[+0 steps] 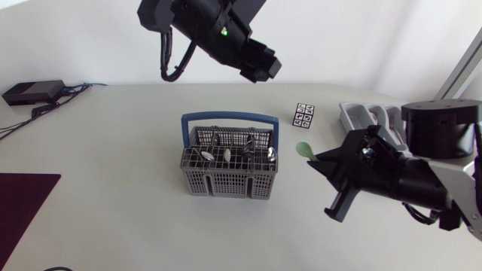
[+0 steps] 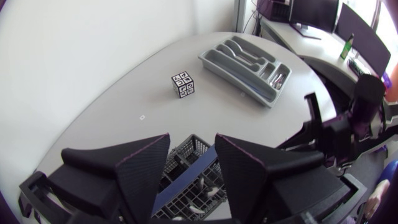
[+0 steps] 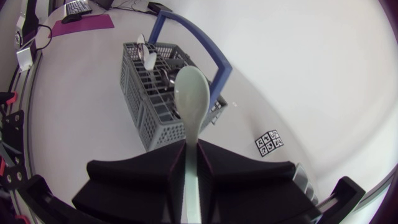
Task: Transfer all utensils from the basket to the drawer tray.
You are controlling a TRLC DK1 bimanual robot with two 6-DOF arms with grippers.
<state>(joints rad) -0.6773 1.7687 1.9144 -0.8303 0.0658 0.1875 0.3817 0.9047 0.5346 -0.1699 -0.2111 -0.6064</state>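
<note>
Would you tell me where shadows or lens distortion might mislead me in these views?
Head view: even light, a faint soft shadow by the basket, no glare. Left wrist view: the fisheye bends the edge of the table into a curve. Right wrist view: the spoon, held in the right gripper, looms larger than the basket.

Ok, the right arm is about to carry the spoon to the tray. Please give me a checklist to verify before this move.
1. Grip: right gripper shut on green spoon: ok.
2. Spoon clear of basket: ok.
3. Empty slot in drawer tray: ok.
4. Other arm: left gripper open above the basket, off the path: ok.
5. Path past marker cube: cannot tell.
6. Basket emptied: not ok, utensils remain.
</note>
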